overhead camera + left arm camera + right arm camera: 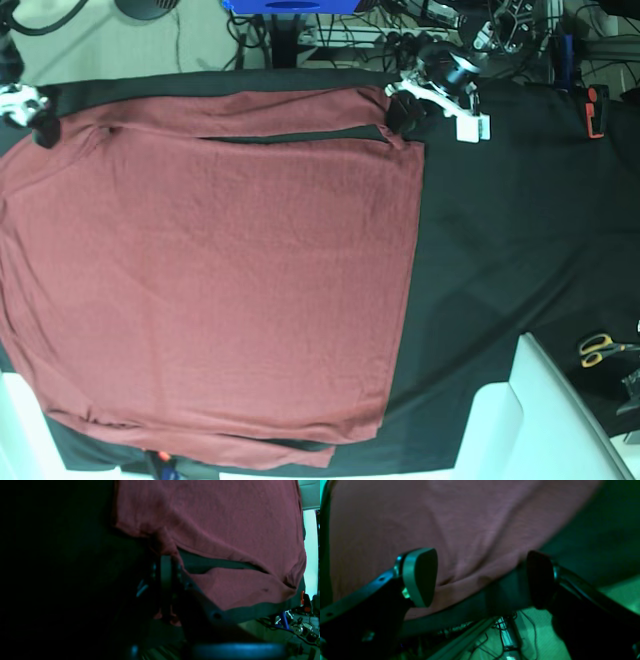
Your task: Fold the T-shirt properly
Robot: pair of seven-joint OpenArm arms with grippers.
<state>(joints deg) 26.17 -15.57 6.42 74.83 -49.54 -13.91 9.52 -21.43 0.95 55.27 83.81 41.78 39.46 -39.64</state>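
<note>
The dark-red T-shirt [220, 280] lies spread flat on the black table cloth [500, 220], with a sleeve folded along its near edge. My left gripper [396, 114] sits at the shirt's near left corner. In the left wrist view the left gripper [165, 555] is shut, with a bunched fold of the T-shirt [212, 517] pinched in it. My right gripper [34, 112] is at the near right corner. In the right wrist view the right gripper [480, 580] stands open, its pads either side of the T-shirt [457, 525] hem, which runs between them.
Yellow-handled scissors [600, 348] lie at the left edge. A white block [545, 420] stands at the far left corner. A small red item [595, 110] is at the near left. Cables and a blue stand [290, 6] crowd the floor on my side of the table.
</note>
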